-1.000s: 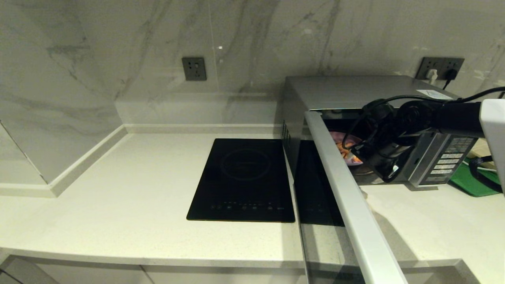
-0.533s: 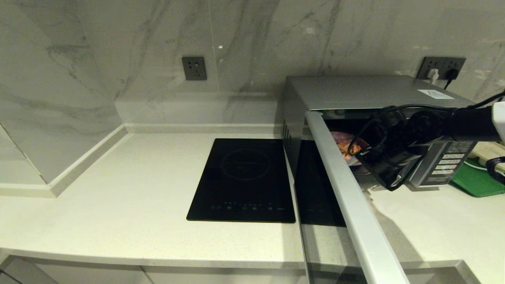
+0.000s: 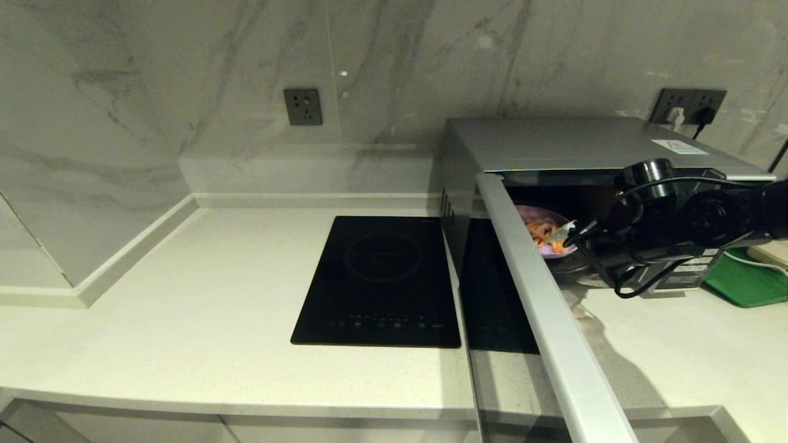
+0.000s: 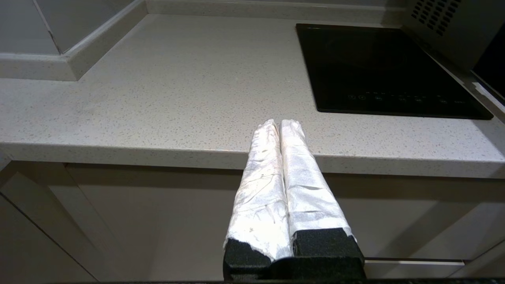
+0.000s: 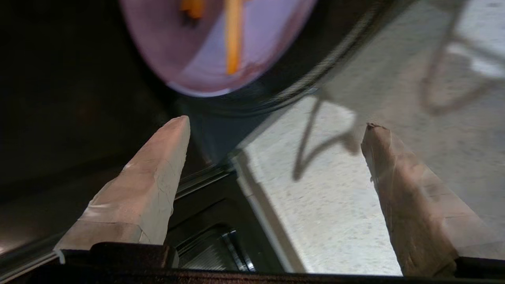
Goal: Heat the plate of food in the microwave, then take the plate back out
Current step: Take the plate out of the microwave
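Observation:
The silver microwave stands at the back right with its door swung wide open toward me. Inside the dark cavity sits the pale lilac plate of fries, seen close up in the right wrist view on the turntable. My right gripper hovers at the cavity mouth just right of the plate, open and holding nothing, not even the plate's rim. My left gripper is parked shut and empty above the level of the counter's front edge, out of the head view.
A flat black induction hob lies left of the microwave. A green tray lies right of the button panel. The open door juts past the counter's front edge. Wall sockets sit on the marble backsplash.
My right arm has moved only a little, still at the cavity mouth, and its wrist has turned. More of the plate now shows; the plate stayed on the turntable.

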